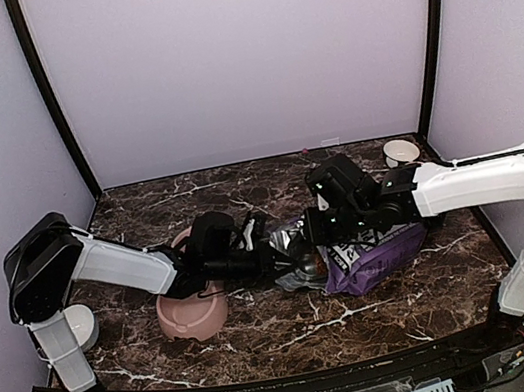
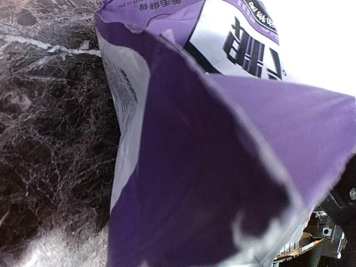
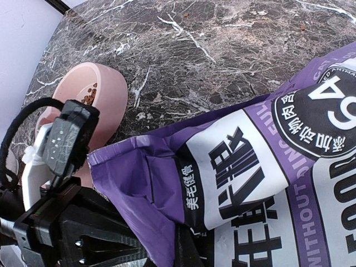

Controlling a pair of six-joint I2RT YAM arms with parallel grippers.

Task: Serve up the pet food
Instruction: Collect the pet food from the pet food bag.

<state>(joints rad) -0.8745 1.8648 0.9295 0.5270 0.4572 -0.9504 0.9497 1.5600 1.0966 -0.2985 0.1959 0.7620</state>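
Bag (image 1: 374, 255) lies along 3 to 9 o'clock, mouth at 9, with the pink bowl (image 1: 188, 323) just beside at 8. The right gripper (image 1: 318, 237) is closed, pinching the bag. The left gripper (image 1: 271, 255), nearer the bowl, hides its fingers, so I cannot tell its grip. Some pet food (image 3: 89, 95) sits in the bowl.

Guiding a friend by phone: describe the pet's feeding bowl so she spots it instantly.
On the dark marble table, look left of centre, beneath the left arm. The pink feeding bowl there holds brown kibble; the far-right bowl is white.
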